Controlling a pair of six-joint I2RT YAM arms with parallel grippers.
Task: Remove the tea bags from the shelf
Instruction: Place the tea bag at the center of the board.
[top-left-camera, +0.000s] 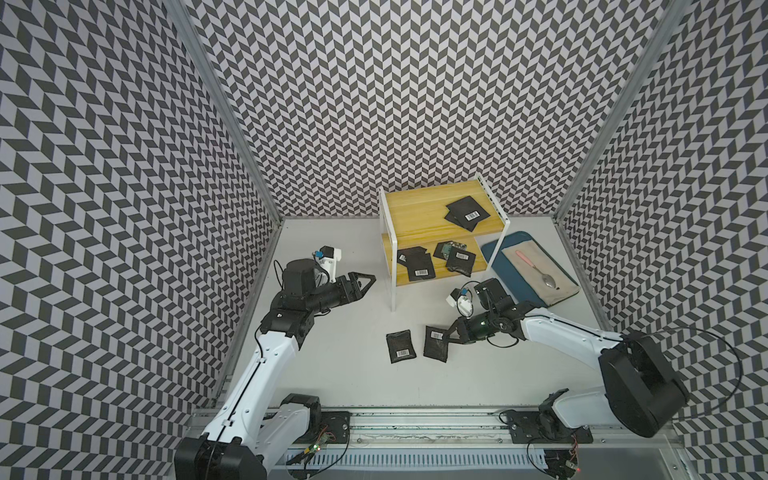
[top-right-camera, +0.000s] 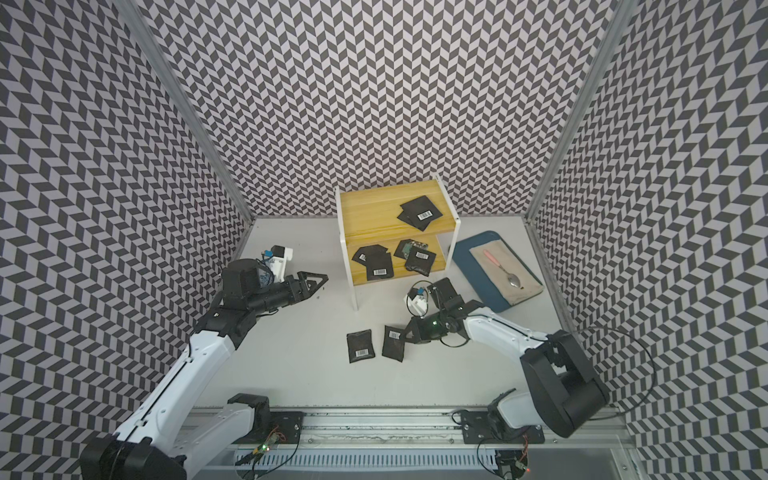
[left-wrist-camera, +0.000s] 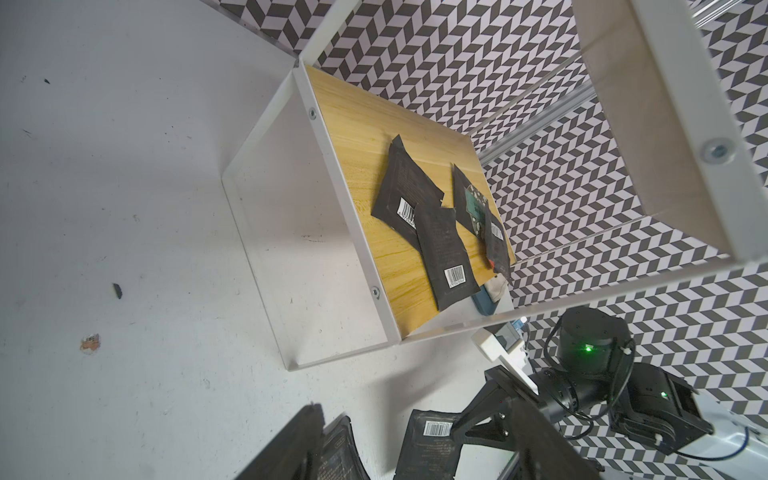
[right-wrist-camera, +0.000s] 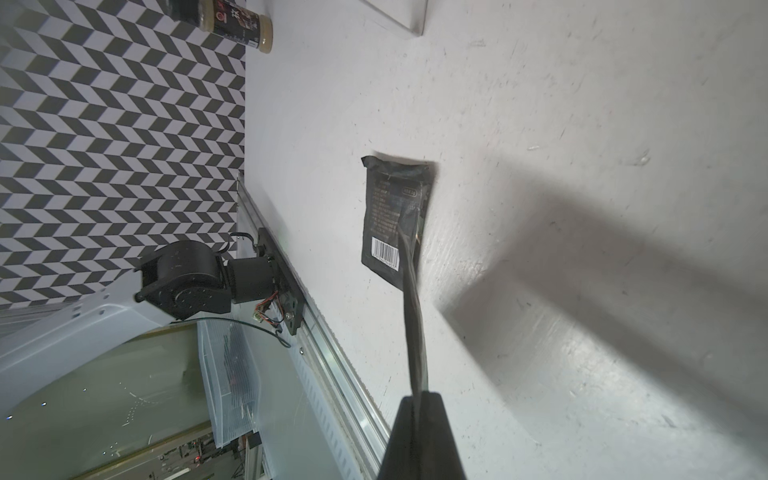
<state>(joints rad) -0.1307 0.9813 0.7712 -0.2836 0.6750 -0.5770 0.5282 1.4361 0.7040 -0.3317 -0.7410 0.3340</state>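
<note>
Right gripper (right-wrist-camera: 415, 405) clamped on a tea bag (right-wrist-camera: 412, 316), edge-on, low at the table (top-left-camera: 332, 365) beside another tea bag lying flat (top-left-camera: 401, 352). Left gripper (top-left-camera: 371, 282) open, nearer the shelf (top-left-camera: 415, 208); lower-board tea bags (top-left-camera: 420, 266) straight ahead.

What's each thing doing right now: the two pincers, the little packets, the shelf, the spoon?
Left pincer: open, empty.
Right pincer: shut on a tea bag.
Second tea bag: flat on the table.
Shelf: upright, two tea bags on top, four below.
Spoon: lying on the cloth.
</note>
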